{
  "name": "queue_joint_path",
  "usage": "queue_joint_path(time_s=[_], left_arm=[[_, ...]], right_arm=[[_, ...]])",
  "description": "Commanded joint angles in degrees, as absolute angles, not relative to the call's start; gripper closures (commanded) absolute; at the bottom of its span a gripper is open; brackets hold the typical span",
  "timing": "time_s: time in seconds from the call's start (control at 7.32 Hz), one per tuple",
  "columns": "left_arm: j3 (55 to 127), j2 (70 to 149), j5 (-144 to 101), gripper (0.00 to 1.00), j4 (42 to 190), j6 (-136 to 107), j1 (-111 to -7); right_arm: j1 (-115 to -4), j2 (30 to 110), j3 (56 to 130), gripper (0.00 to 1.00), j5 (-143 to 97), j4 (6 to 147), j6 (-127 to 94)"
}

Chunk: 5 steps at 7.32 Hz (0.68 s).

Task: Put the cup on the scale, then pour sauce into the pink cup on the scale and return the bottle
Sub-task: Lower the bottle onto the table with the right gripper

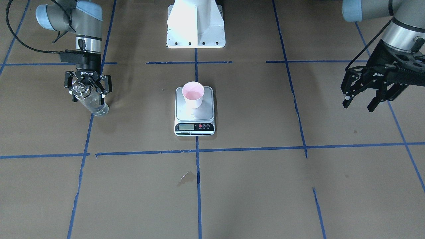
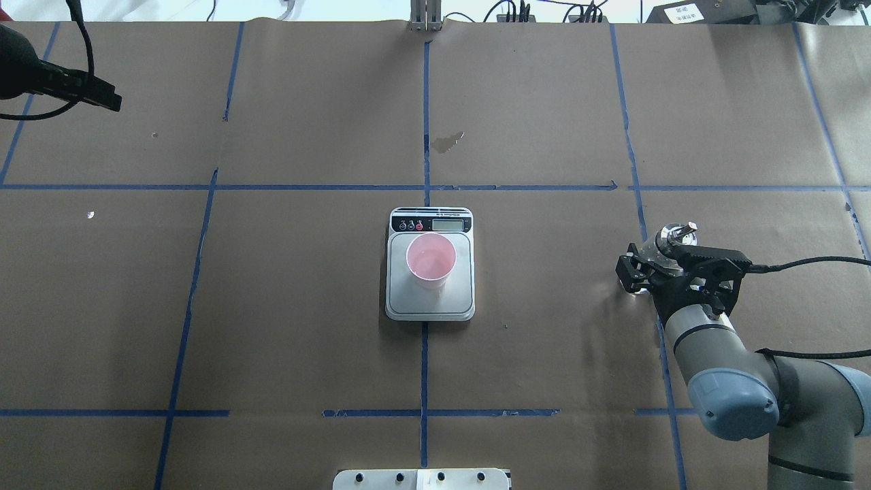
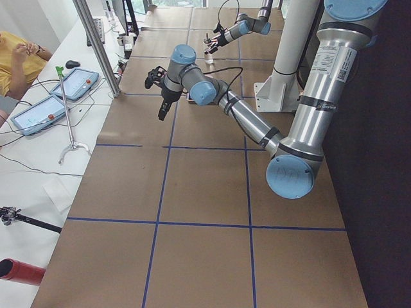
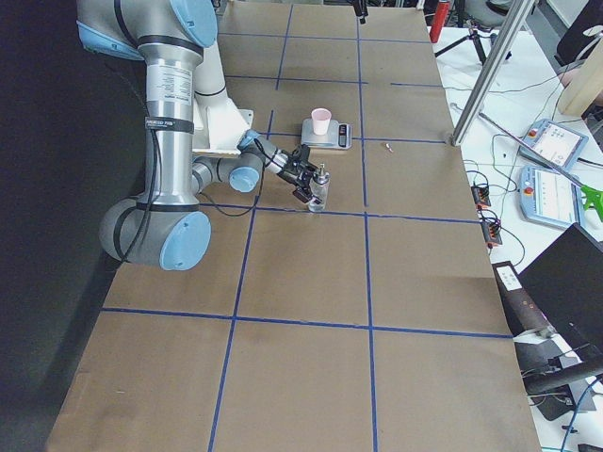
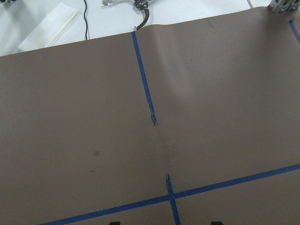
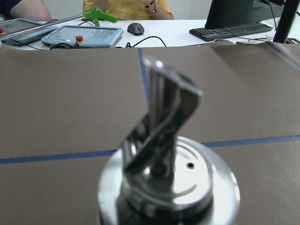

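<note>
A small pale pink tapered paper cup (image 1: 193, 94) is pictured upright on the silver-grey platform of a flat white kitchen scale (image 1: 206, 111) at the centre of the front-facing frame, so the first step of the task can be taken as done. At the left of that frame, well apart from the scale, a small clear glass bottle (image 1: 95, 105) with a shiny metal pourer cap (image 6: 164, 140) is seen standing on the brown-papered table (image 1: 252, 186), with colourless sauce (image 1: 99, 110) faintly visible through the glass. The right gripper (image 1: 88, 95) is lowered over the bottle with its jaws on either side of the neck. Whether the glass is actually clamped cannot be told, as the fingers are cut out of the right wrist view by the cap filling it. At the right of the frame the left gripper (image 1: 358, 105) is shown above the table with its jaws spread and nothing between them. A pale sheen inside the cup may be liquid, though the cup is too small in every view for that to be confirmed. The bottle's upright stance away from the scale is judged to fit either a pour not yet begun or a bottle being set back. If the cup is dry, the pour and the return are both left to do.
</note>
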<state>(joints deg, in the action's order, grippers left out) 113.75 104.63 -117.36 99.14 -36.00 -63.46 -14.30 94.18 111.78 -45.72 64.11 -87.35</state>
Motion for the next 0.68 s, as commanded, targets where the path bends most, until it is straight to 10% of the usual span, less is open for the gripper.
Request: queue_joint_path(time_s=[0.0,0.55], left_arm=[[113.8,104.6,-117.3,0.28,99.1,-36.0,-63.5],[114.2,104.2,-117.3,0.28,99.1,-35.9,-63.9]], right_arm=[[-12.1,94.8,112.4,0.0,-44.6,64.1,-87.5],[-7.0,100.6,119.1,0.0,-45.5,64.2,-87.6]])
